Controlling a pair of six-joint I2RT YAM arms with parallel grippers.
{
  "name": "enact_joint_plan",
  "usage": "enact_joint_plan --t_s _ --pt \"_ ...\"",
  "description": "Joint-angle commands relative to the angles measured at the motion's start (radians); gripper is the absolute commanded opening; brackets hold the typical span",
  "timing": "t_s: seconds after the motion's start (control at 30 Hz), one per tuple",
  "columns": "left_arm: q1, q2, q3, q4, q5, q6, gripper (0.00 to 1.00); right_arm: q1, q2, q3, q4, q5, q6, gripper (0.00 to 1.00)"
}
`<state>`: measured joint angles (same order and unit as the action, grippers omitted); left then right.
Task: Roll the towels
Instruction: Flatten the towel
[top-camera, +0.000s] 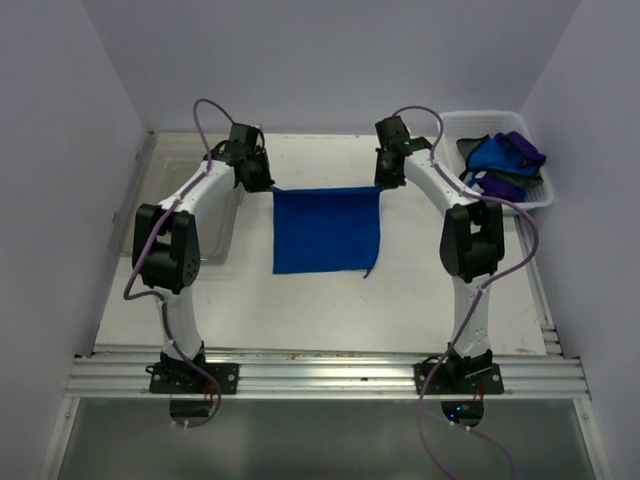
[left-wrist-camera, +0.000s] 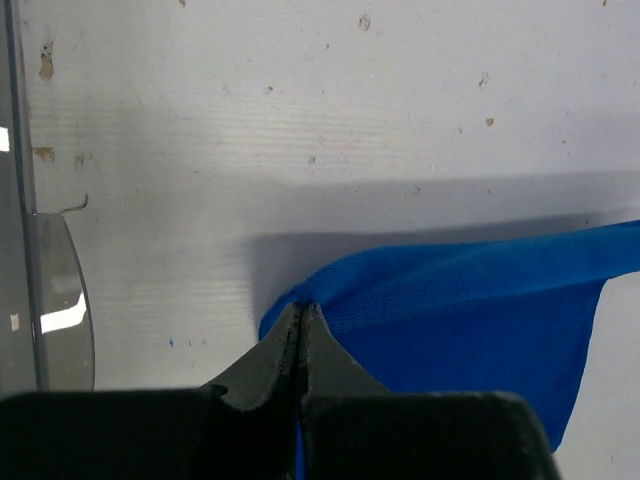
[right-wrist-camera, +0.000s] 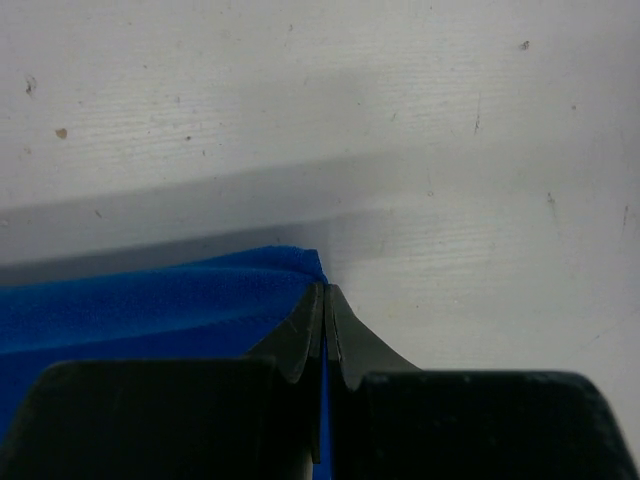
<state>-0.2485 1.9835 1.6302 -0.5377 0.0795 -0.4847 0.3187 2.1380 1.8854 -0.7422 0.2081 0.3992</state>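
A bright blue towel hangs spread between my two grippers over the middle of the white table. My left gripper is shut on its far left corner, and the cloth shows pinched at the fingertips in the left wrist view. My right gripper is shut on its far right corner, with the cloth stretching left from the tips in the right wrist view. The towel's near edge rests toward the table. More blue and purple towels lie bunched in a basket at the far right.
A white plastic basket stands at the far right corner. A clear plastic tray lies on the left under my left arm; its edge shows in the left wrist view. White walls enclose the table on three sides.
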Motion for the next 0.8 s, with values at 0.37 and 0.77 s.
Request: enact_joint_plan --t_s 0.37,0.77 --pt "0.006 -0.52 -0.182 0.009 0.141 0.054 0.0 -0.024 -0.757 -0.405 0.069 -0.053 -0.025 0.0" --pt "-0.046 -0.972 -0.261 -0.151 0.213 0.074 0.0 -0.024 -1.263 -0.444 -0.204 -0.085 -0.072 0.0"
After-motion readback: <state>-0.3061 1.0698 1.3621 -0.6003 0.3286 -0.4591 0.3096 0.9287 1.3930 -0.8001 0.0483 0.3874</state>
